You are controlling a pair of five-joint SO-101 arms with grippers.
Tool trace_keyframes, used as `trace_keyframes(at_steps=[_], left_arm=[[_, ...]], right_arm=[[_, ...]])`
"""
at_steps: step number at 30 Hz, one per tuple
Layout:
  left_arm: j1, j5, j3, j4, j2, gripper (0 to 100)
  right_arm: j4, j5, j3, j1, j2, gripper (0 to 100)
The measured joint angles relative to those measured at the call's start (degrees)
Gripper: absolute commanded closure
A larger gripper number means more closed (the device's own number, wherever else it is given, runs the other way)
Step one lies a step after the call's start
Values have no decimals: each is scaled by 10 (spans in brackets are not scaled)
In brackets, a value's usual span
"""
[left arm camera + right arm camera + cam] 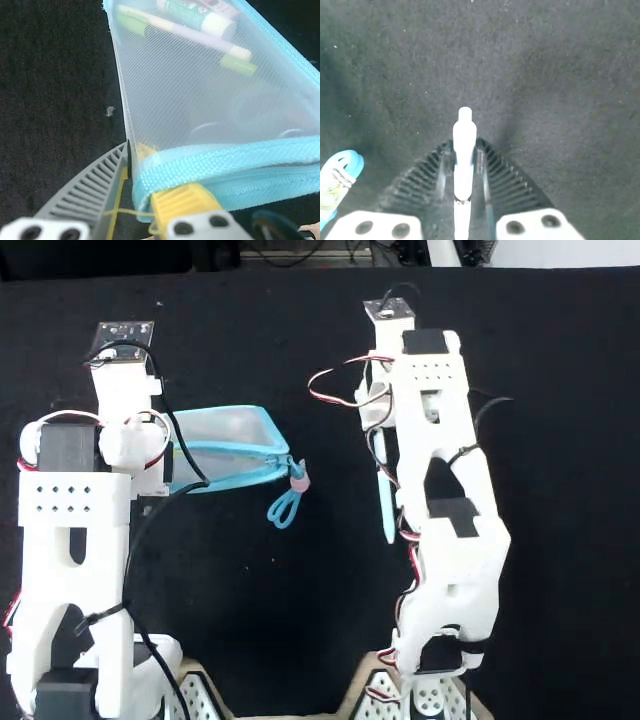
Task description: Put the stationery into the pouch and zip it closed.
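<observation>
While the left tool (134,155) pinched one corner of the pouch (225,445), it lay lengthwise across the desk (300,640), translucent with turquoise trim, its zipper loop (285,508) at the opposite end. The right tool (464,146) clamped a white pen (464,127) that pointed out past its tips.

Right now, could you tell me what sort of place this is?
Probably a robotics workbench: a black-covered table, the white left arm and right arm side by side, and a stationery pouch.

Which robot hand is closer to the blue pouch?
Left. The left gripper is clamped on the pouch at its corner; the right gripper is apart from it over the black table, holding a pen.
</observation>
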Motion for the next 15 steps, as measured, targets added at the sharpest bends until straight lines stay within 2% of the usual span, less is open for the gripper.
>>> trace_keyframes(at_steps=[15], left_arm=[[0,0,0,0,0,970]], right_arm=[[-31,0,66,0,-65,988]])
